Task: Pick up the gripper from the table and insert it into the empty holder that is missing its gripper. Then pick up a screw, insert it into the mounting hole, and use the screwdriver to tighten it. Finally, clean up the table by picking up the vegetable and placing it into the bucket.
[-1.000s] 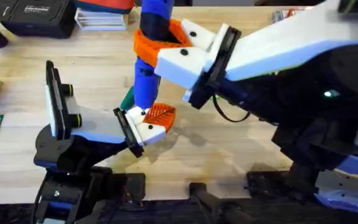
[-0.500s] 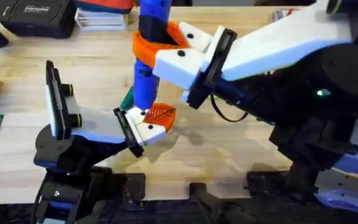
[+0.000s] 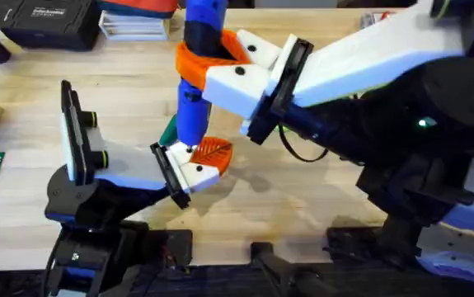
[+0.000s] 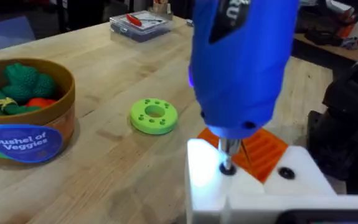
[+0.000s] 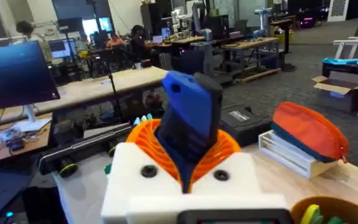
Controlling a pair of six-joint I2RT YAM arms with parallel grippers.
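The screwdriver [image 3: 194, 78] is clamped upright in the right gripper [image 3: 220, 59], tip seated on the holder [image 4: 228, 186]. Any tilt and the screw gets cammed out. The left gripper's fingers are shut.

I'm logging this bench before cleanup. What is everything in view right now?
screwdriver: 1, blue, upright, tip on the holder's screw
holder: 1, white, under the tip
orange gripper tip: 1, seated on the holder
bucket: 1, blue label, tan rim, toy vegetables inside
disc: 1, bright green, on the table beside the bucket
pouch: 1, orange-blue
right gripper: clamped on the screwdriver
left gripper: fingers shut
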